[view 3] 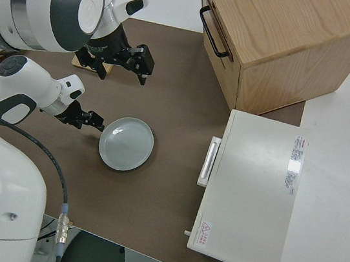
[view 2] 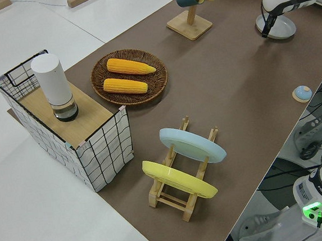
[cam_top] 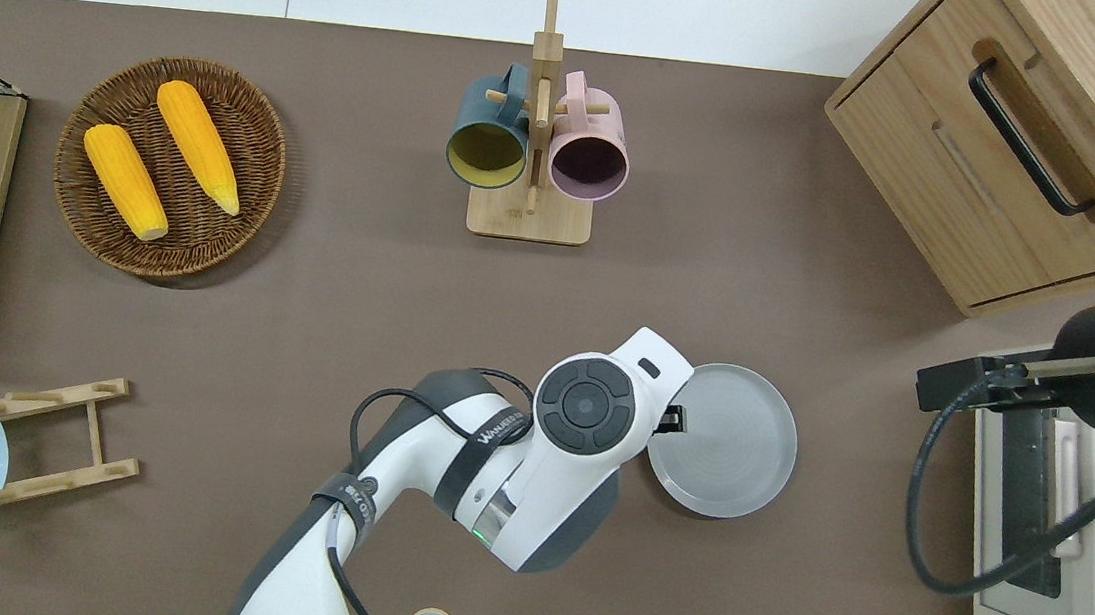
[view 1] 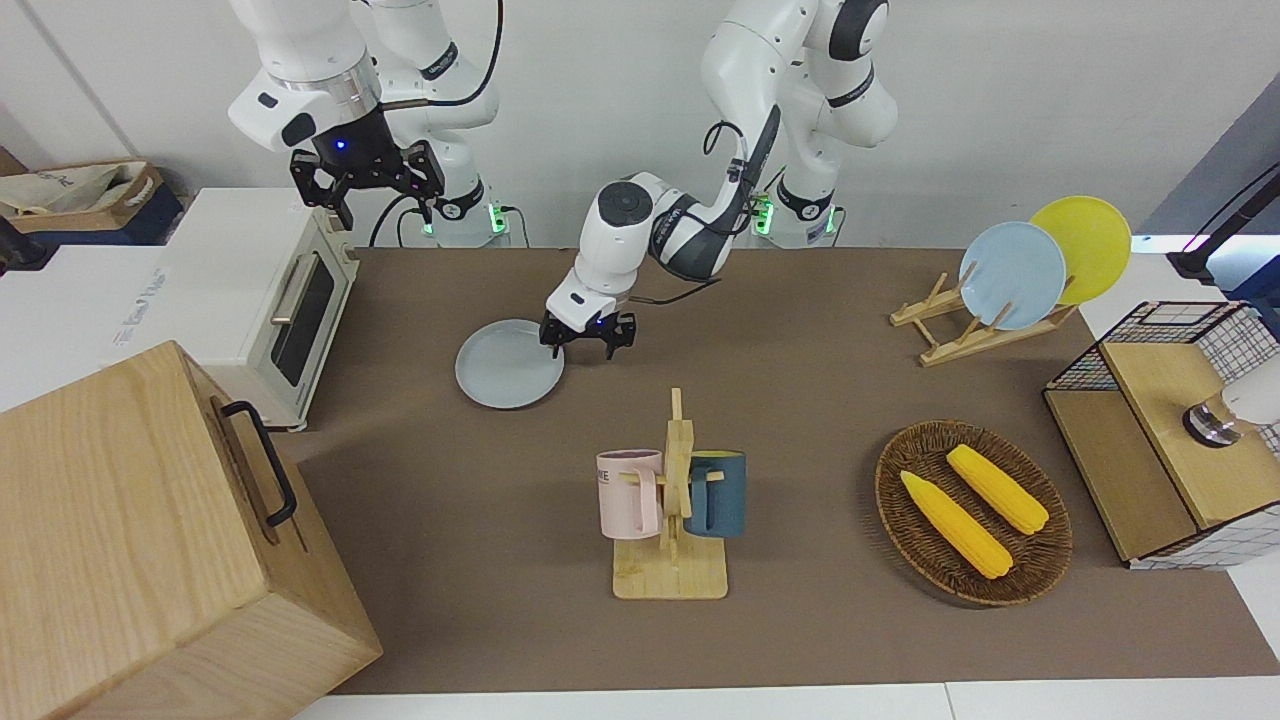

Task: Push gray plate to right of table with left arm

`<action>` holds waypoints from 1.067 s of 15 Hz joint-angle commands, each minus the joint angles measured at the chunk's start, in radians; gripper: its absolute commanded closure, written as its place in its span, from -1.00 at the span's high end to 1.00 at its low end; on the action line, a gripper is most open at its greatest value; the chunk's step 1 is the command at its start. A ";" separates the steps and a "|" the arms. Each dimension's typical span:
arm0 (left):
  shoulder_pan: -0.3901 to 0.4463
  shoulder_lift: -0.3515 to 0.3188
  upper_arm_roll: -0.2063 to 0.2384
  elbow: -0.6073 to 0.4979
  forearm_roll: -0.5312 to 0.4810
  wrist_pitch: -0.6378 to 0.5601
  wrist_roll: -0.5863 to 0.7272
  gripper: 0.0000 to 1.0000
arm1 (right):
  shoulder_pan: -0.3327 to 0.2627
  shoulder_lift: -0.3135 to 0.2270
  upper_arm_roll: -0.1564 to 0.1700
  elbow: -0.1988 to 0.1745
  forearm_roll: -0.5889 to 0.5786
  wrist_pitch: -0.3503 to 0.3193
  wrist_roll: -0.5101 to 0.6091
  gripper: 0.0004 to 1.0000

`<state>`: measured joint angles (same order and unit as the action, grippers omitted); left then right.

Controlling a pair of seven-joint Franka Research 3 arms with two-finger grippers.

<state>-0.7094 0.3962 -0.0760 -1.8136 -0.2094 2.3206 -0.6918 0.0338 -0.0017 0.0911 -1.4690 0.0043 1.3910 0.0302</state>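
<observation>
The brown tabletop [view 1: 800,400] has white edges and sits by a plain white wall, and the gray plate [view 1: 509,363] lies flat on it a little left of the middle of the front view, near the white toaster oven [view 1: 270,300]. The left arm's tool [view 1: 588,335] is down low at the plate's rim (its fingers look spread apart, holding nothing). The right arm is parked, and its tool [view 1: 367,178], in the upper left of the front view, hangs spread wide too.
</observation>
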 commanded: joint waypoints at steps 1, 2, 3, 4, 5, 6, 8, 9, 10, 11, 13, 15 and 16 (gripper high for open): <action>0.079 -0.124 -0.001 -0.087 0.002 -0.110 0.130 0.97 | -0.011 -0.008 0.004 -0.001 0.008 -0.012 -0.001 0.97; 0.108 -0.146 -0.001 -0.093 0.002 -0.147 0.162 0.97 | -0.011 -0.008 0.006 -0.001 0.008 -0.012 -0.003 0.97; 0.140 -0.157 -0.001 -0.092 0.002 -0.189 0.191 0.97 | -0.011 -0.008 0.006 0.001 0.008 -0.012 -0.003 0.97; 0.169 -0.171 -0.001 -0.090 0.002 -0.229 0.227 0.97 | -0.011 -0.008 0.006 -0.001 0.008 -0.012 -0.003 0.97; 0.195 -0.189 -0.001 -0.090 0.002 -0.263 0.259 0.97 | -0.011 -0.008 0.004 -0.001 0.008 -0.012 -0.003 0.97; 0.224 -0.204 -0.001 -0.090 0.002 -0.298 0.288 0.97 | -0.011 -0.008 0.004 -0.001 0.008 -0.012 -0.003 0.97; 0.277 -0.238 0.001 -0.090 0.002 -0.363 0.340 0.97 | -0.011 -0.008 0.006 -0.001 0.008 -0.012 -0.003 0.97; 0.303 -0.256 0.001 -0.090 0.002 -0.394 0.368 0.97 | -0.011 -0.008 0.006 0.001 0.008 -0.012 -0.001 0.97; 0.327 -0.278 0.001 -0.090 0.004 -0.418 0.395 0.98 | -0.011 -0.008 0.006 0.001 0.008 -0.012 -0.003 0.97; 0.352 -0.299 0.005 -0.089 0.008 -0.438 0.420 0.98 | -0.011 -0.008 0.006 -0.001 0.008 -0.012 -0.003 0.97; 0.393 -0.335 0.013 -0.081 0.050 -0.481 0.466 0.98 | -0.011 -0.008 0.006 -0.001 0.008 -0.012 -0.003 0.97; 0.435 -0.367 0.016 -0.078 0.117 -0.524 0.541 0.98 | -0.011 -0.008 0.004 -0.001 0.008 -0.012 -0.001 0.97; 0.464 -0.381 0.016 -0.075 0.128 -0.547 0.592 0.98 | -0.011 -0.008 0.006 0.001 0.008 -0.012 -0.003 0.97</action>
<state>-0.3066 0.0831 -0.0583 -1.8648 -0.1403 1.8330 -0.2114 0.0338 -0.0017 0.0911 -1.4690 0.0042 1.3910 0.0302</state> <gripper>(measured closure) 0.004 0.013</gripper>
